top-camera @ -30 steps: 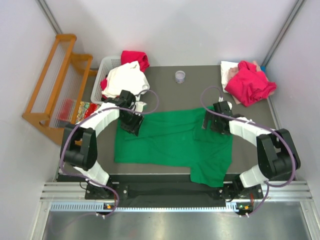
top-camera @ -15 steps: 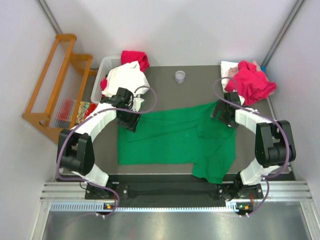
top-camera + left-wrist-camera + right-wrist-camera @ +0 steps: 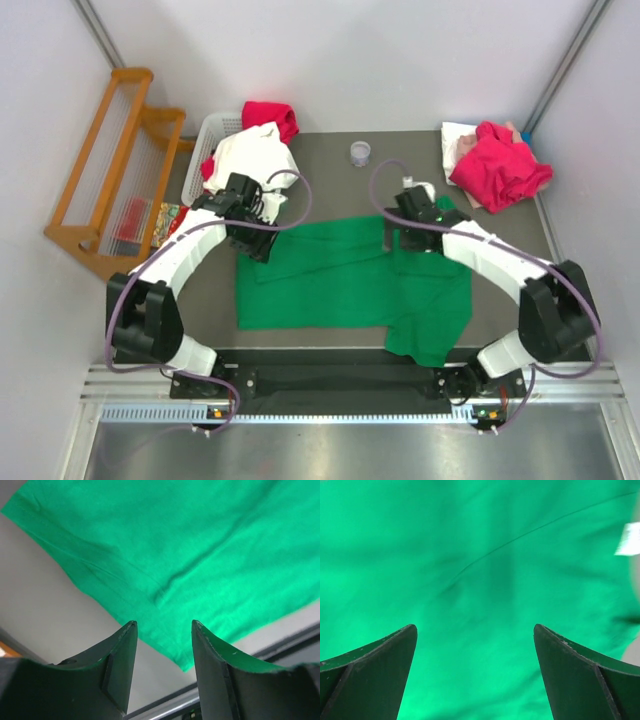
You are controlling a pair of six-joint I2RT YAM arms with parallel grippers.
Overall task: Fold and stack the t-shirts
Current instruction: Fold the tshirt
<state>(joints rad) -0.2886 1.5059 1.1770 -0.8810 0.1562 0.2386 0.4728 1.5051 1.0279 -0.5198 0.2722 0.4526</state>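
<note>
green t-shirt [image 3: 340,285]: lying spread out on the table [image 3: 330,170], between the two arms
left gripper [image 3: 162,630]: hovering over the shirt's left edge, fingers partly apart, gripping nothing
right gripper [image 3: 475,635]: hovering low over the shirt's far right part, fingers spread wide, empty
white tee [image 3: 250,155]: spilling out of the basket [image 3: 212,130]
magenta tee [image 3: 500,165]: sitting bunched at the far right corner

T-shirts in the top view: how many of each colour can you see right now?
green t-shirt: 1
magenta-red t-shirts: 2 (far left, far right)
white t-shirt: 1
pale cloth under the far-right red one: at least 1, colour unclear
Total: at least 5
</note>
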